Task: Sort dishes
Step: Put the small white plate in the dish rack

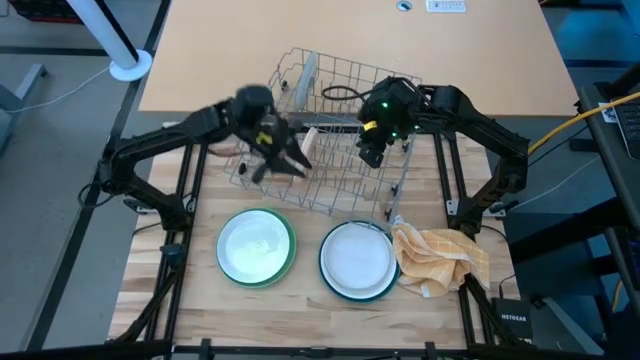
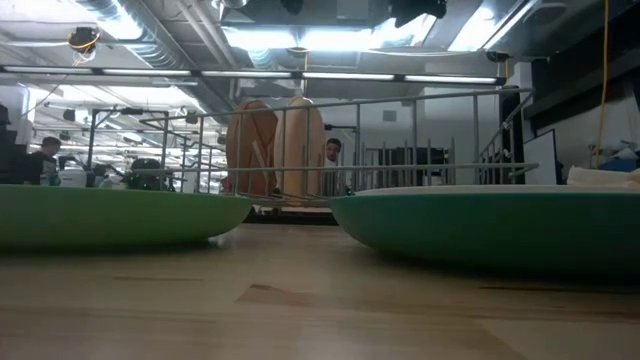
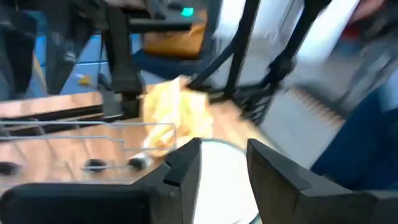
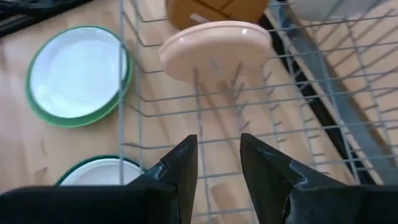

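Observation:
A tan plate (image 4: 214, 50) and a brown plate (image 4: 211, 9) stand on edge between the wires of the grey rack (image 1: 335, 110). In the low view these two plates (image 2: 275, 150) show upright behind the front stacks. A white plate lies in a green plate (image 1: 256, 247) on the near left of the table. Another white plate lies in a teal plate (image 1: 358, 260) to its right. My left gripper (image 1: 290, 162) hangs open and empty over the rack's left part. My right gripper (image 4: 219, 168) hangs open and empty above the rack, short of the tan plate.
A crumpled yellow checked cloth (image 1: 440, 258) lies at the near right beside the teal plate. The wire rack takes up the far part of the table. Bare wood shows along the table's near edge (image 1: 300, 320). People show in the room beyond the table (image 2: 332, 152).

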Tool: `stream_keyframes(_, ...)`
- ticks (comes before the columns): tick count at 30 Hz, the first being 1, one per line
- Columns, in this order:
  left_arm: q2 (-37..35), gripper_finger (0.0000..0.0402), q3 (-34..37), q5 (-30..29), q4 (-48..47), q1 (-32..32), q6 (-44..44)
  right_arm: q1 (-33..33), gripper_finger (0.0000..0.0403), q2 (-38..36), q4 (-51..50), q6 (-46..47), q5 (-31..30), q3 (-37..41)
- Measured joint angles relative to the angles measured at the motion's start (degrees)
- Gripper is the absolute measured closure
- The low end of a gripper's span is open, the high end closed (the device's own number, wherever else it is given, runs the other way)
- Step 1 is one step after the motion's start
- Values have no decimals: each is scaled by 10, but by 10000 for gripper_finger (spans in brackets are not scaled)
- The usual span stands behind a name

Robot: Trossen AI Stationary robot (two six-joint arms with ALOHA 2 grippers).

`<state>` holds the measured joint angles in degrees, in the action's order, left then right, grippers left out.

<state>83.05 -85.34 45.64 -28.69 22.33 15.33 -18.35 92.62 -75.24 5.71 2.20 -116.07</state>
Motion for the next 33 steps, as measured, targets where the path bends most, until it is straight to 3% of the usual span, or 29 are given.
stream_keyframes(5,3,284,0,-154,-6,-82,120,0,276,0,1,24,45,0)
stream_keyframes(8,8,284,5,-207,-3,-115,184,0,276,0,1,61,59,0)
stream_keyframes(12,25,284,6,-218,-23,-143,237,0,276,0,1,116,64,0)
stream_keyframes(22,118,284,6,-219,-28,-199,239,41,276,2,3,223,60,0)
stream_keyframes(33,228,284,6,-222,11,-284,201,124,276,3,1,226,15,0)
